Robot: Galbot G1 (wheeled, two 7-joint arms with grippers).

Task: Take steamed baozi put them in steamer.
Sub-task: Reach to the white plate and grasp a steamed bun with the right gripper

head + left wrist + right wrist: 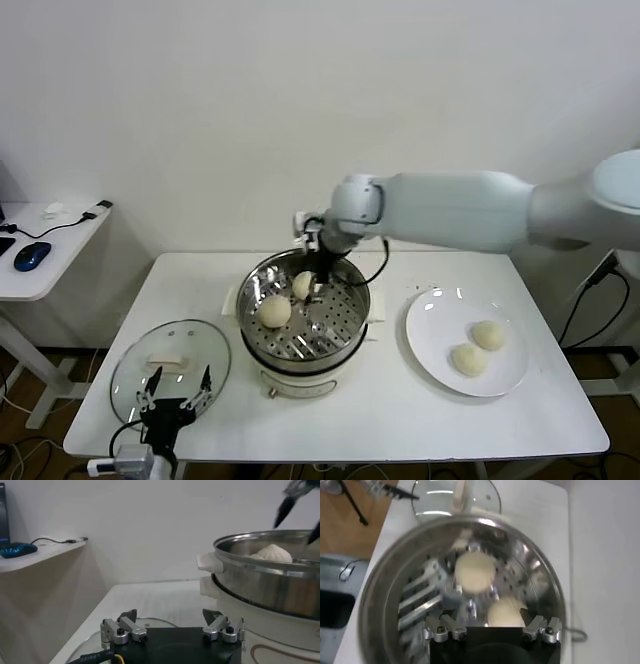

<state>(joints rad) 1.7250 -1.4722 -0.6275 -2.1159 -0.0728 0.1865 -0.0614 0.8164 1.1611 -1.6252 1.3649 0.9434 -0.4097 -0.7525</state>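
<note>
Nearest the head camera, at the table's near left corner, we see the left gripper (178, 386) parked with its two dark fingers spread wide and holding nothing. It hangs over the near edge of the round clear glass lid (170, 362), which lies flat on the white rectangular table (380, 410).

At the table's centre stands the steamer (303, 325), a round shiny stainless-steel pot with a perforated tray floor on a white electric base with side handles. Two of the steamed baozi, small round cream-white dough buns with smooth domed tops, lie inside it. One baozi (274, 311) rests on the left part of the tray. The second baozi (302, 285) lies toward the far side, close beside the first.

The right gripper (318, 282) reaches into the pot from the far side, its white arm extending in from the right. In the right wrist view we see its fingers (442, 629) standing wide apart and gripping nothing. The second bun (504, 614) sits directly below and between them, apart from both fingertips, while the first bun (475, 571) lies just beyond it on the tray.

To the right of the steamer lies a flat round white plate (430, 350), bearing two more buns (479, 347) side by side, well apart from both grippers.
</note>
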